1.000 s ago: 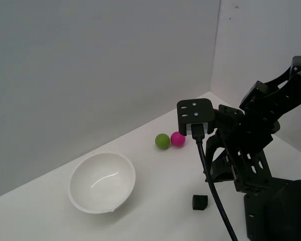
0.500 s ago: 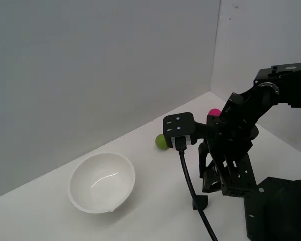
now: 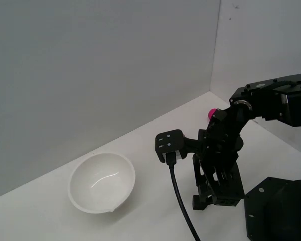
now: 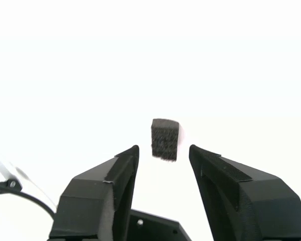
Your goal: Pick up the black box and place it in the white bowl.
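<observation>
The black box [image 4: 165, 139] is a tiny matte cube on the white table, just beyond the tips of my open gripper [image 4: 163, 153] and centred on the gap between the fingers [image 4: 121, 173]. In the exterior view the gripper [image 3: 204, 197] points down at the table beside the robot base, and the box [image 3: 196, 202] shows only as a dark bit at the fingertips. The white bowl [image 3: 102, 182] stands empty toward the exterior view's left, well apart from the gripper.
A pink ball [image 3: 210, 113] peeks out behind the arm near the back wall. The large black robot base block [image 3: 281, 211] fills the exterior view's lower right. A black cable [image 3: 183, 211] hangs from the wrist camera [image 3: 169, 145].
The arm has swung down and toward the exterior view's left, bringing the open gripper down onto the box. The green ball is now hidden behind the arm.
</observation>
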